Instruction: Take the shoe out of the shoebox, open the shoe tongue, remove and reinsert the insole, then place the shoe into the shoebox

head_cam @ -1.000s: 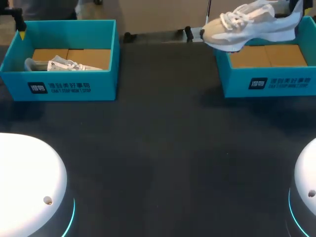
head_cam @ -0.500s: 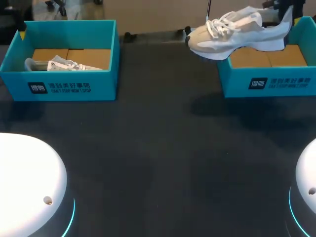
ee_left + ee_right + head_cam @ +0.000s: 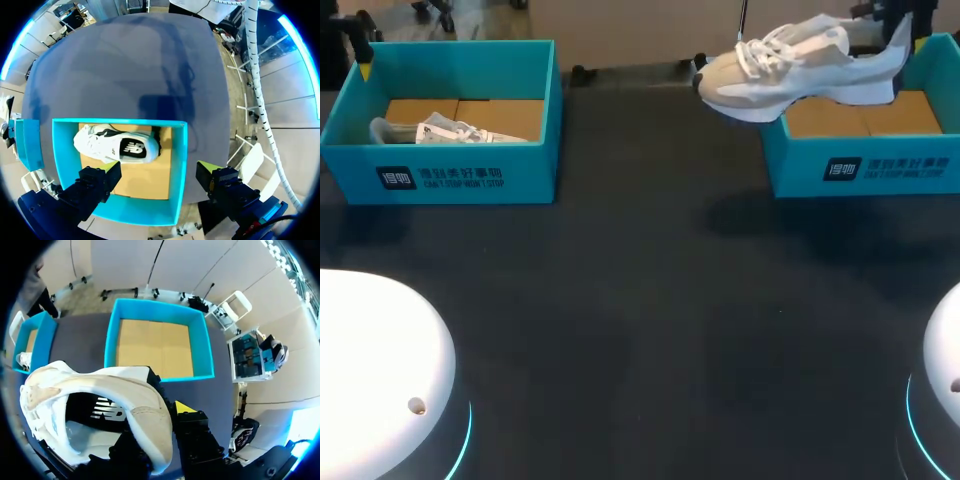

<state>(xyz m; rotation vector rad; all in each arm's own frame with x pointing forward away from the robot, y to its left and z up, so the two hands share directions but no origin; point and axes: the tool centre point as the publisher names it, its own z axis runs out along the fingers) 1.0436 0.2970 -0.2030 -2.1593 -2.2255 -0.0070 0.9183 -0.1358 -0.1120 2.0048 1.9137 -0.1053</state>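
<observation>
Dark grey matte tabletop filling the head view, with two boxes along its far edge. Aloft at the upper right of that view: white-and-beige laced running shoe, roughly level, toe pointing left and past the box's left wall, heel to the right over the box. Held at the heel by right gripper, jaws clamped on the heel collar, with one yellow-tipped finger outside the heel and the other side hidden by the shoe. Shown only by the right wrist view: the shoe's open mouth, its dark inside and a white logo on its black insole. Ahead of that gripper, beyond the shoe: right teal cardboard shoebox, open-topped, brown cardboard floor showing. Shown only by the head view: a dark printed label on the box's front wall.

At the upper left of the head view: left teal cardboard shoebox, same build, with second white shoe lying low inside, partly cut off by the near wall. From the left wrist view, looking straight down: that shoe upright, black insole showing in its open mouth, along the wall farthest from the fingers. Above the box: left gripper, jaws spread wide, gripping nothing, one yellow tip over the box floor, the other just outside a side wall. In the lower corners of the head view: white domed arm bases with blue light rings.
</observation>
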